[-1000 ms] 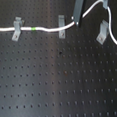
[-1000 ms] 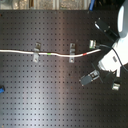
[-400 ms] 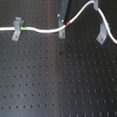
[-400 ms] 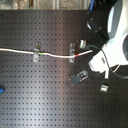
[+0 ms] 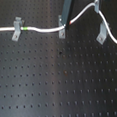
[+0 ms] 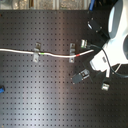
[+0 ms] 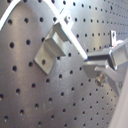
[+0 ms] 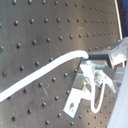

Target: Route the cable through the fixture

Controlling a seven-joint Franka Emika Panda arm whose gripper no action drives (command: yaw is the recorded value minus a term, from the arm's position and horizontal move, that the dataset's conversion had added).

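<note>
The cable (image 5: 42,30) is lying limp and light across the counter (image 5: 56,84), sagging between clips; fingers (image 8: 95,62) seem to be pinching it, so I'd grip near the free end

My first exterior view looks obliquely across the pegboard (image 5: 56,89); my second exterior view looks straight down from farther off. Both share the cable (image 5: 42,30) and clips ahead of the gripper (image 6: 80,76). Both wrist views sit close over the board.
</note>
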